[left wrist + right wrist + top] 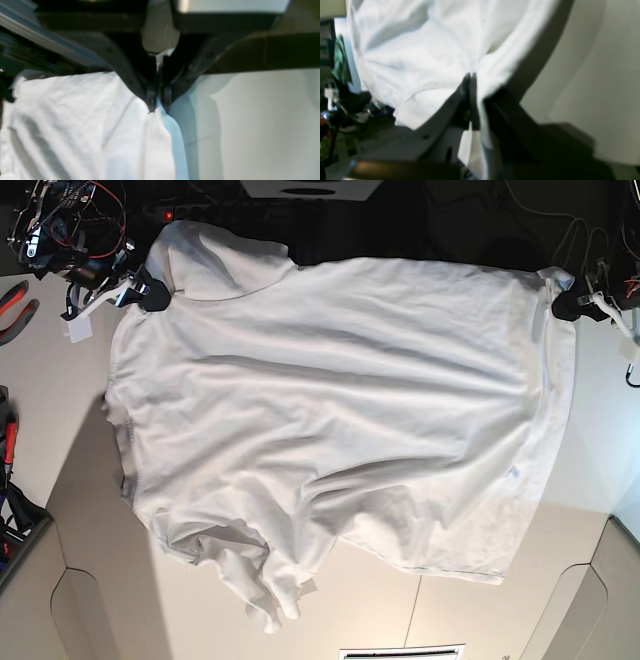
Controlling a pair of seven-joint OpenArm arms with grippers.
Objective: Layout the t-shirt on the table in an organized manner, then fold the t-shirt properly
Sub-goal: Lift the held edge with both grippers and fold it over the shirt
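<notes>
Both grippers, left (pixel 556 304) and right (pixel 150 292), are pinched on far corners of the t-shirt (pixel 340 420), which hangs stretched above the table (pixel 560 580). Keeping tension even should help it settle flat. The neck label is not visible; both wrist views are blurred.

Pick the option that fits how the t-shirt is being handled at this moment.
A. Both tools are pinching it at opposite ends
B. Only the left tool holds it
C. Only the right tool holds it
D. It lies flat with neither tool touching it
A: each wrist view shows jaws closed on white cloth, the left tool and the right tool, and the base view shows the t-shirt stretched between them.
</notes>
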